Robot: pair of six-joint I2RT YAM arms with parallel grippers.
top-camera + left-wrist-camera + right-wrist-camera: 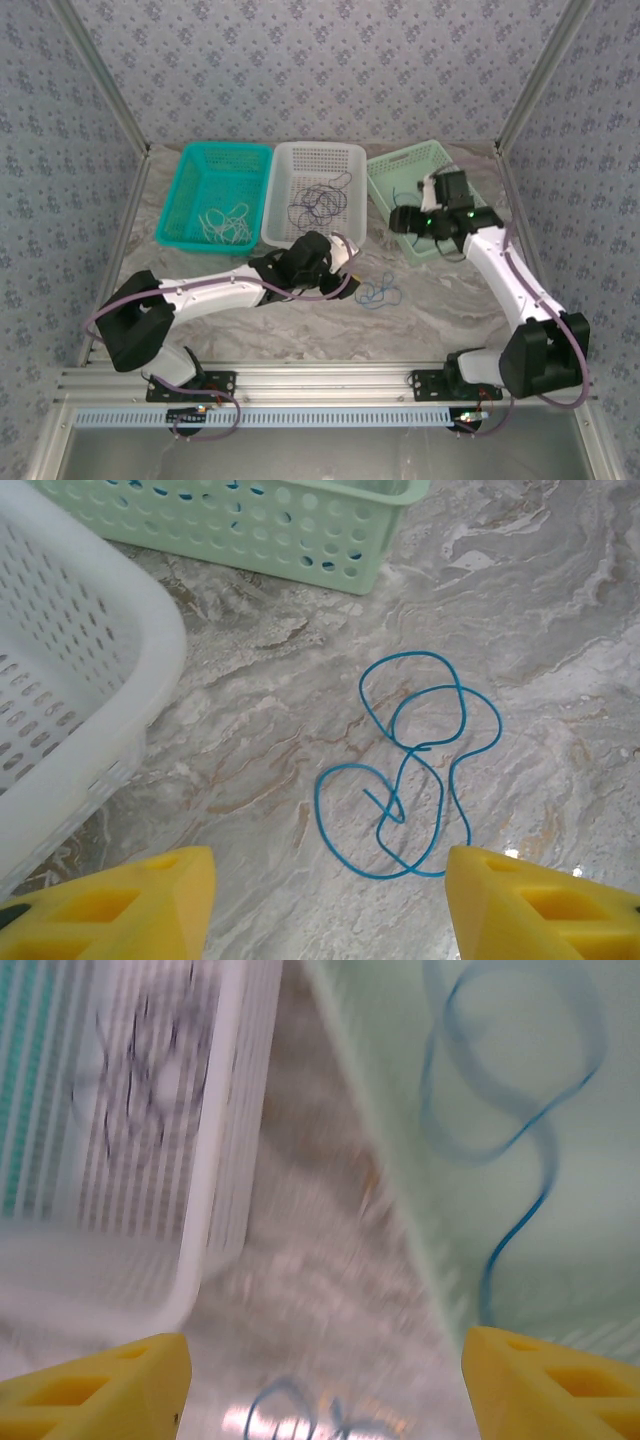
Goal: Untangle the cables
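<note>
Blue on marble, the loose cable [408, 764] lies mid-frame on the surface [560, 610], framed by the left end effector [330, 905], fingers apart, seemingly lined up for pickup. The right end effector [325, 1385], also apart, hovers at the green basket [370, 1140], which holds a sorted blue cable [548, 1175].

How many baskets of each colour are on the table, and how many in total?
Teal basket: 1
White basket: 1
Pale green basket: 1
Total: 3
</note>
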